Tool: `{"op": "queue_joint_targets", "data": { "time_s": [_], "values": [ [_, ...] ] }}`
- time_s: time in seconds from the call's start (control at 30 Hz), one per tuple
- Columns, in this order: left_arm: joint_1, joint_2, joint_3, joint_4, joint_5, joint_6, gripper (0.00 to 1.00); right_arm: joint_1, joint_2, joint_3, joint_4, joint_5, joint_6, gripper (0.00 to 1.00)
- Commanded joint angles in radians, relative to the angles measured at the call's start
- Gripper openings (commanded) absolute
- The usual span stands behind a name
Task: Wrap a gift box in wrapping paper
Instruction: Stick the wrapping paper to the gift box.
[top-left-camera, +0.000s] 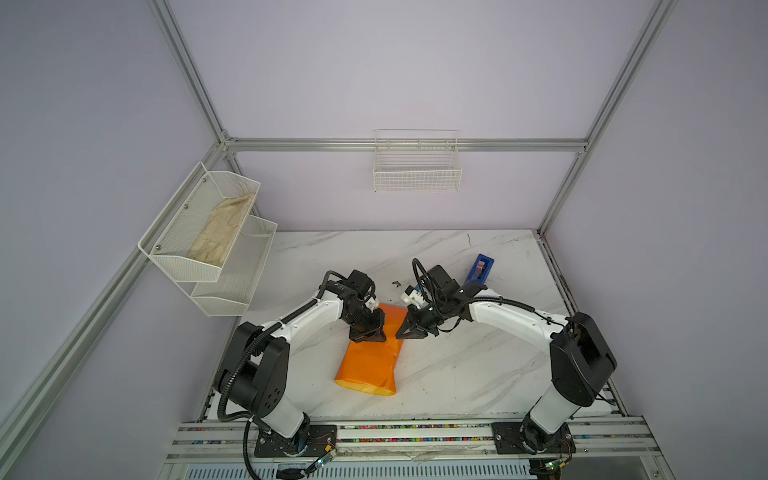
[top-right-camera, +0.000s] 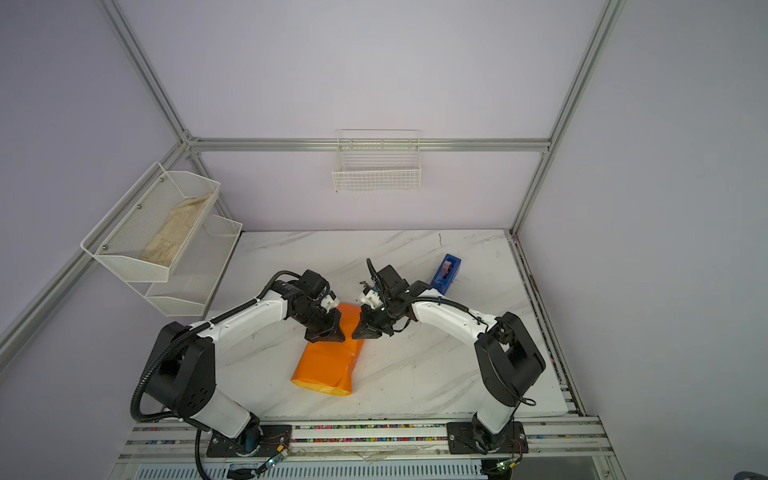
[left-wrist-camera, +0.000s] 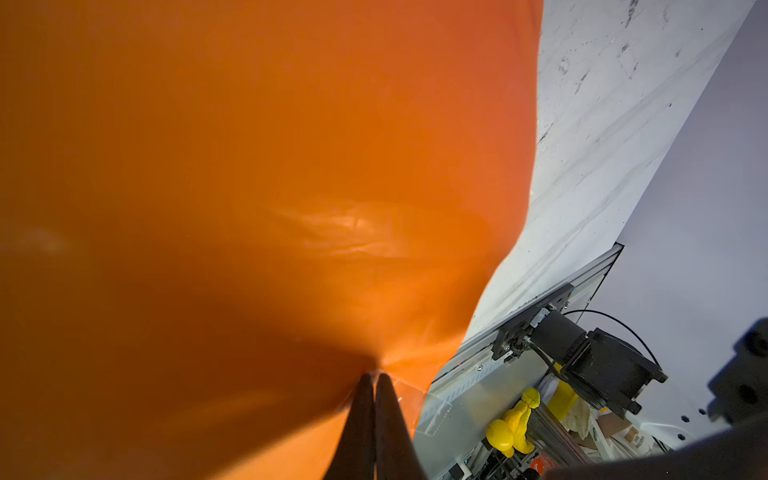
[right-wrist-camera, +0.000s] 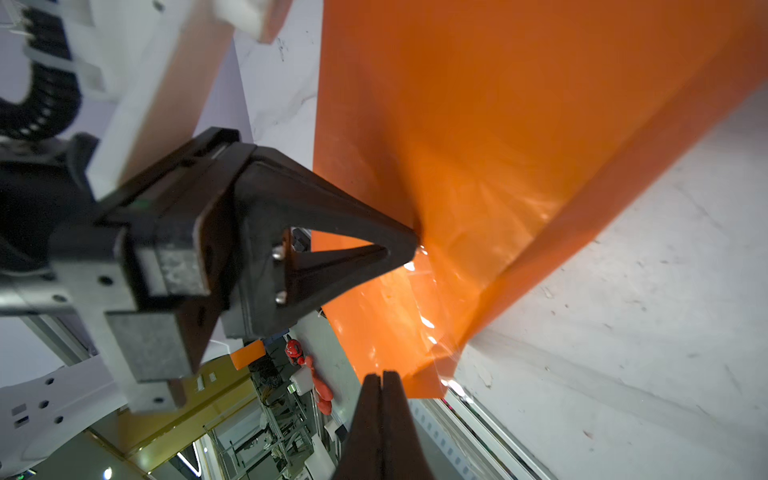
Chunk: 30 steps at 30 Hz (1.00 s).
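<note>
The wrapping paper (top-left-camera: 368, 365) (top-right-camera: 326, 365) lies as a folded, bulging orange bundle in the middle of the marble table. Its far end is lifted between both arms. My left gripper (top-left-camera: 384, 338) (left-wrist-camera: 376, 376) is shut on a pinch of the paper (left-wrist-camera: 249, 166), which fills most of the left wrist view. My right gripper (top-left-camera: 400, 335) (right-wrist-camera: 381, 375) is shut with its tips on the paper's (right-wrist-camera: 498, 124) right edge, a short way from the left gripper (right-wrist-camera: 415, 241). A shiny clear strip sits on the paper by the tips. The gift box is hidden.
A blue tape dispenser (top-left-camera: 480, 269) (top-right-camera: 446, 274) stands at the back right of the table (top-left-camera: 457, 374), behind the right arm. On the left wall hangs a white mesh shelf (top-left-camera: 199, 266) with a beige cloth (top-left-camera: 222, 230). A wire basket (top-left-camera: 417, 166) hangs on the back wall.
</note>
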Motion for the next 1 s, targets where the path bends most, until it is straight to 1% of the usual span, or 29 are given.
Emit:
{"op": "queue_joint_targets", "data": {
  "time_s": [0.0, 0.2, 0.27, 0.33, 0.5, 0.6, 0.7, 0.8, 0.97],
  "values": [
    [-0.001, 0.051, -0.032, -0.073, -0.109, 0.015, 0.07, 0.032, 0.072, 0.019, 0.111, -0.016, 0.072, 0.0],
    [0.0, 0.049, -0.033, -0.081, -0.112, 0.02, 0.07, 0.052, 0.132, -0.003, 0.131, -0.013, 0.067, 0.0],
    [0.0, 0.049, -0.032, -0.083, -0.112, 0.02, 0.07, 0.053, 0.133, -0.011, 0.097, 0.01, 0.046, 0.0],
    [0.0, 0.051, -0.029, -0.085, -0.112, 0.021, 0.07, 0.054, 0.126, -0.015, 0.017, 0.058, 0.004, 0.0],
    [-0.001, 0.052, -0.03, -0.091, -0.115, 0.025, 0.07, 0.053, 0.049, -0.074, -0.076, 0.12, -0.023, 0.0],
    [0.0, 0.052, -0.032, -0.091, -0.117, 0.024, 0.07, 0.059, -0.01, -0.112, -0.109, 0.112, -0.024, 0.0],
    [0.0, 0.052, -0.031, -0.091, -0.116, 0.024, 0.07, 0.06, -0.073, -0.116, -0.143, 0.088, -0.03, 0.0],
    [0.0, 0.049, -0.03, -0.094, -0.116, 0.023, 0.07, 0.06, -0.12, -0.095, -0.139, 0.116, 0.003, 0.0],
    [0.001, 0.05, -0.027, -0.098, -0.116, 0.027, 0.07, 0.069, -0.107, -0.088, -0.067, 0.103, 0.049, 0.0]
  ]
}}
